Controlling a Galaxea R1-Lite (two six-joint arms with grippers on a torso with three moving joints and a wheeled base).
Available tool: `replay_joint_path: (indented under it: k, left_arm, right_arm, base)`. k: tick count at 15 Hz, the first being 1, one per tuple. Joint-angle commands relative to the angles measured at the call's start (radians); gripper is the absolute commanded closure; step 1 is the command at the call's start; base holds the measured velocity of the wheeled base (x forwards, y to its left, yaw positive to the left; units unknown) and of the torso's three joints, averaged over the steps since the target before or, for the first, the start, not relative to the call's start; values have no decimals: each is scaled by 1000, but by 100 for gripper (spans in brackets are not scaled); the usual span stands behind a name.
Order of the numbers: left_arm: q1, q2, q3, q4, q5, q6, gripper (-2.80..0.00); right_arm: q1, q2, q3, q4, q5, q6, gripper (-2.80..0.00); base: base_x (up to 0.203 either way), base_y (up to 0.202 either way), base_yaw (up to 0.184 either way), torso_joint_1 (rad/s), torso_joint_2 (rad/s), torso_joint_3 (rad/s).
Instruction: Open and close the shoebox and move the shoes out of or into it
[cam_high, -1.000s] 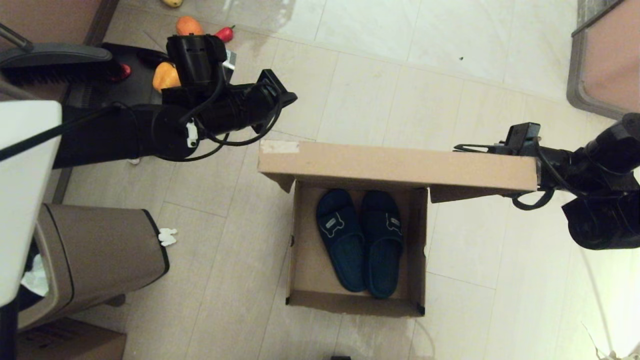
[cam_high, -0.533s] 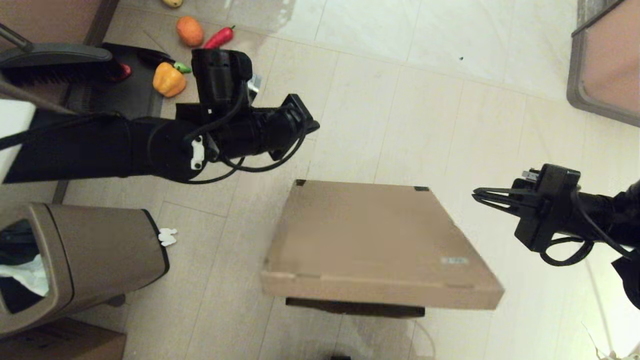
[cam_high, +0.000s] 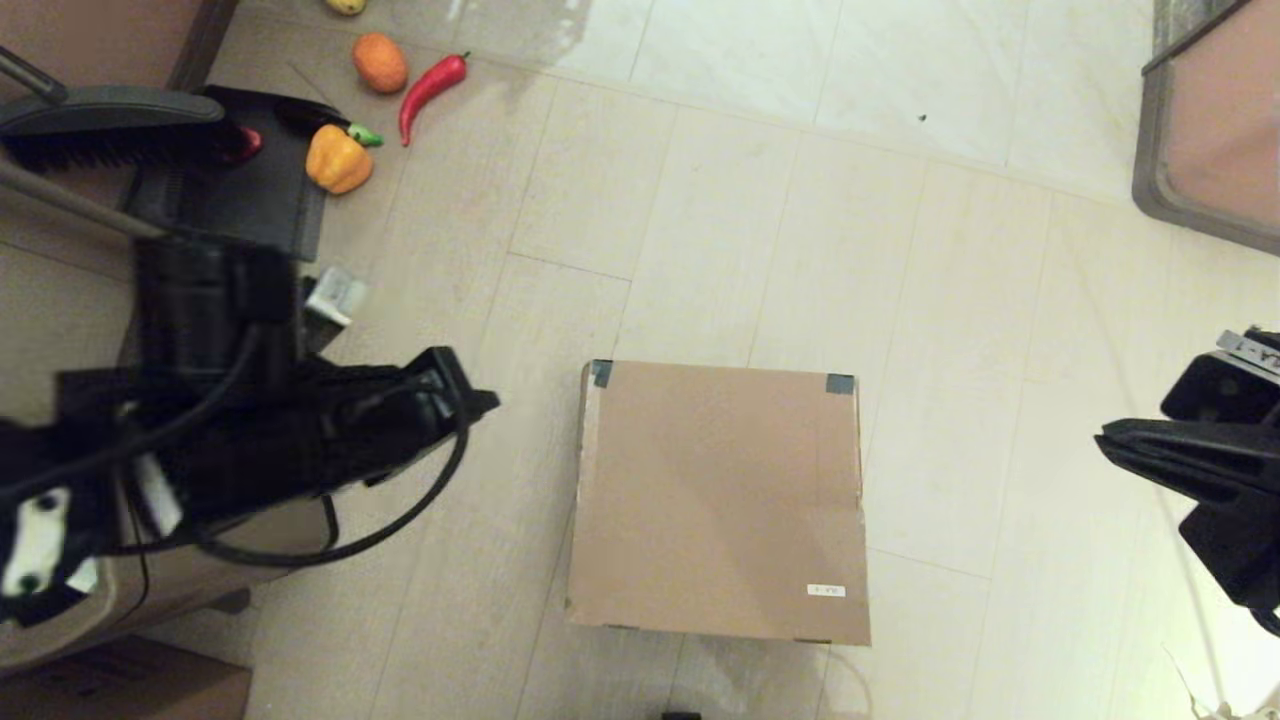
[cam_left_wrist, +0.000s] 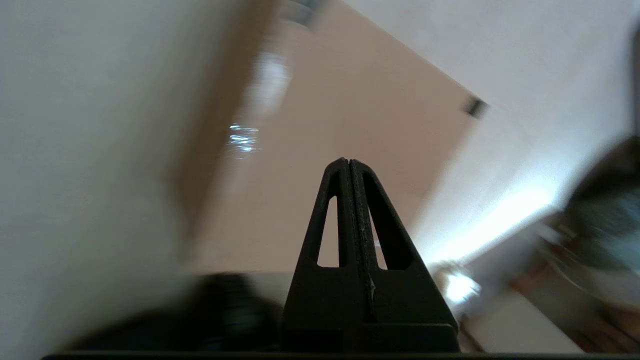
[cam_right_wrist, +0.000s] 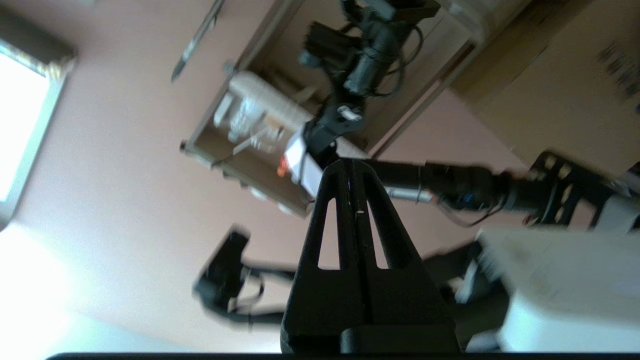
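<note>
The brown cardboard shoebox (cam_high: 718, 500) lies on the floor in the middle of the head view with its flap lid down flat, dark tape at the two far corners and a small white label near the front right. The shoes are hidden inside it. My left gripper (cam_high: 480, 400) hangs to the left of the box, apart from it, fingers shut on nothing; in the left wrist view this left gripper (cam_left_wrist: 348, 161) points over the shoebox lid (cam_left_wrist: 350, 110). My right gripper (cam_high: 1105, 440) is at the right edge, well clear of the box, also shut and empty.
A tan waste bin (cam_high: 150, 600) stands at the lower left under my left arm. A brush (cam_high: 110, 125), a black mat (cam_high: 240, 190) and toy vegetables lie at the far left: a yellow pepper (cam_high: 338, 160), a red chilli (cam_high: 428, 85) and an orange fruit (cam_high: 380, 62). A framed board (cam_high: 1210, 120) sits at the far right.
The lid has dropped from standing upright to flat shut, covering the shoes. Both arms have pulled back from the box, the left one down toward the bin, the right toward the right edge.
</note>
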Motion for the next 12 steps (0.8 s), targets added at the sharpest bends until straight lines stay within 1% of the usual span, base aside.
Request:
replay_joint_path:
  k: [1, 2, 3, 4, 5, 6, 7, 8, 9, 10, 11, 12]
  left_arm:
    - [69, -210, 133, -16, 14, 16, 0]
    - [162, -273, 181, -25, 22, 28, 0]
    - [288, -316, 212, -31, 26, 37, 0]
    - [441, -356, 239, -36, 26, 50, 0]
    - [610, -402, 273, -41, 21, 64, 0]
    - [742, -465, 318, -44, 13, 74, 0]
    - [840, -557, 375, -46, 0, 85, 0]
    - [897, -642, 442, -44, -28, 98, 0]
    - [917, -719, 531, -32, -83, 118, 0]
    - [908, -793, 606, -3, -144, 155, 0]
    - [901, -867, 685, 40, -190, 213, 0]
    - [896, -939, 772, 85, -218, 293, 0]
  right_arm:
    - [-2, -150, 42, -9, 5, 71, 0]
    - [-10, -191, 61, -9, 3, 126, 0]
    - [-24, -222, 76, -9, 4, 150, 0]
    - [-32, -241, 83, -9, 6, 168, 0]
    - [-33, -236, 78, -9, 7, 169, 0]
    - [-33, -239, 76, -9, 7, 169, 0]
    - [-33, -250, 78, -9, 8, 177, 0]
    - [-33, -261, 78, -9, 8, 197, 0]
    - [-33, -263, 80, -9, 8, 207, 0]
    - [-37, -263, 82, -9, 8, 207, 0]
    - [-45, -262, 81, -9, 7, 207, 0]
    - [-48, -260, 73, -9, 5, 207, 0]
  base:
    - [0, 0, 0, 0, 0, 0]
    - [0, 0, 0, 0, 0, 0]
    - [0, 0, 0, 0, 0, 0]
    - [0, 0, 0, 0, 0, 0]
    - [0, 0, 0, 0, 0, 0]
    - [0, 0, 0, 0, 0, 0]
    - [0, 0, 0, 0, 0, 0]
    - [0, 0, 0, 0, 0, 0]
    - [0, 0, 0, 0, 0, 0]
    - [0, 0, 0, 0, 0, 0]
    - [0, 0, 0, 0, 0, 0]
    - [0, 0, 0, 0, 0, 0]
